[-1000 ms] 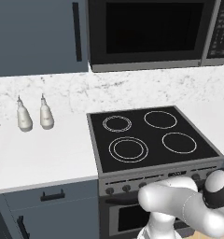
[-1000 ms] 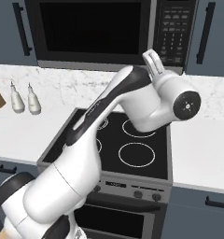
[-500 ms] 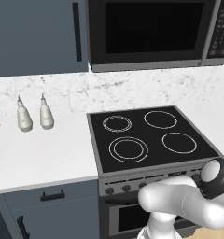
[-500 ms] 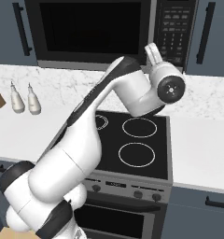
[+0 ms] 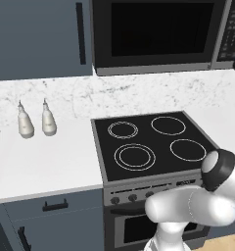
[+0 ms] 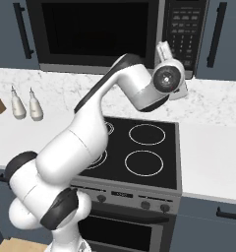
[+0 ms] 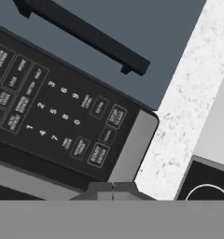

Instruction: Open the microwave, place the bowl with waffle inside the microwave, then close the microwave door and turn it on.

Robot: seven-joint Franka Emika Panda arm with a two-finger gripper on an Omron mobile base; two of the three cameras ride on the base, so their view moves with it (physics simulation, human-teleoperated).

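Clenched, empty gripper [image 7: 113, 187] faces the microwave [image 5: 158, 34] keypad [image 7: 53, 116]; its stiff start button likely needs one firm fingertip press.

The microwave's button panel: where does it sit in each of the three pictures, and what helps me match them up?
Left base view: the keypad is a dark strip at the top right corner, cut by the edge.
Right base view: upper middle right, just above the arm's wrist.
Hand view: large and tilted, across the left half.
Shared landmark: the black stove top below it.
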